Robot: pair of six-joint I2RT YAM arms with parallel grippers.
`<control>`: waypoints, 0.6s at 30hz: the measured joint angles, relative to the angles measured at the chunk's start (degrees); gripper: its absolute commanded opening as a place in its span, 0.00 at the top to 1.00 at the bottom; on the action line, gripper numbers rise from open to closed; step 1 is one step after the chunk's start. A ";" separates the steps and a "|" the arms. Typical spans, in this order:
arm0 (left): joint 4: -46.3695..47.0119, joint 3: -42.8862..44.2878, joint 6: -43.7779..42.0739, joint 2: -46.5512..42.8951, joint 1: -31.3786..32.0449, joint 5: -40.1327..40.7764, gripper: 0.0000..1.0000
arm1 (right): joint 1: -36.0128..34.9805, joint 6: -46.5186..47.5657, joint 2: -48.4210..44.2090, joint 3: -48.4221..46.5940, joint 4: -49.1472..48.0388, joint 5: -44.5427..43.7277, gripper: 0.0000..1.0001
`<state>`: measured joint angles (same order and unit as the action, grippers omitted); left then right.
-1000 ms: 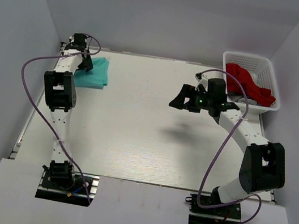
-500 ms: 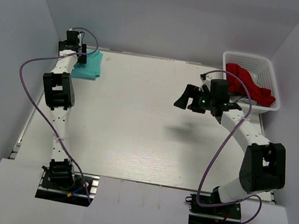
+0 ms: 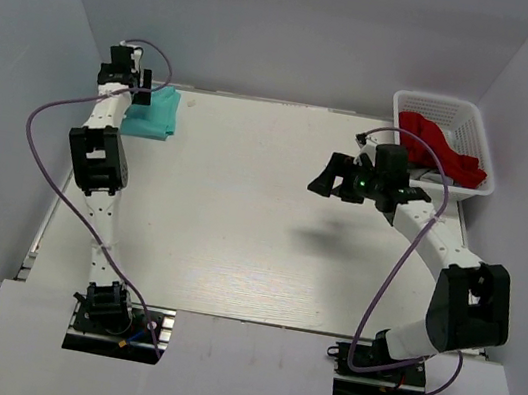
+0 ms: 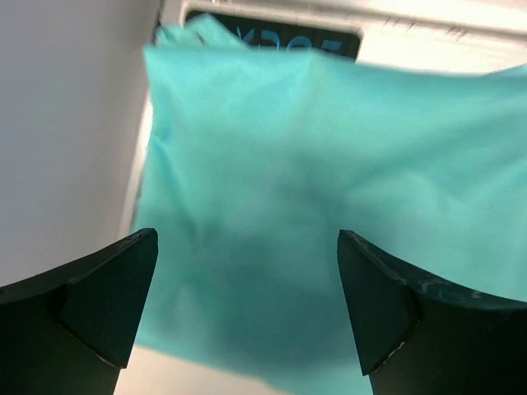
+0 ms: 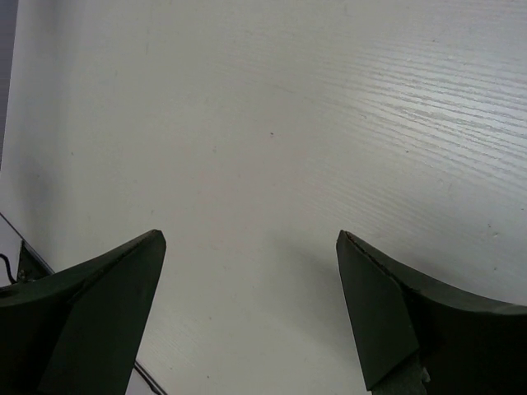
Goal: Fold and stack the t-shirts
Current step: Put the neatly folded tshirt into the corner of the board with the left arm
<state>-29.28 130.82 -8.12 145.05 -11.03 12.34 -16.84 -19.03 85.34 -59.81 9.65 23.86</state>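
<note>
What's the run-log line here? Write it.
left fingers open above turquoise shirt, far-left corner | right fingers open, empty | red cloth in basket

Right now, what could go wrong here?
The turquoise t-shirt lies at the table's far left corner, right at its edge; the open left tool above it could nudge it off. The right arm's purple cable loops by the white basket and may snag it.
</note>
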 measured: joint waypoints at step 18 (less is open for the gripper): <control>20.02 -69.11 30.47 -65.57 17.73 -23.34 0.00 | 0.00 -9.25 -19.30 27.93 -14.12 1.01 0.10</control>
<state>-9.26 61.71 22.35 79.48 6.70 -11.00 -16.84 -28.27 66.04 -31.88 -4.47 24.86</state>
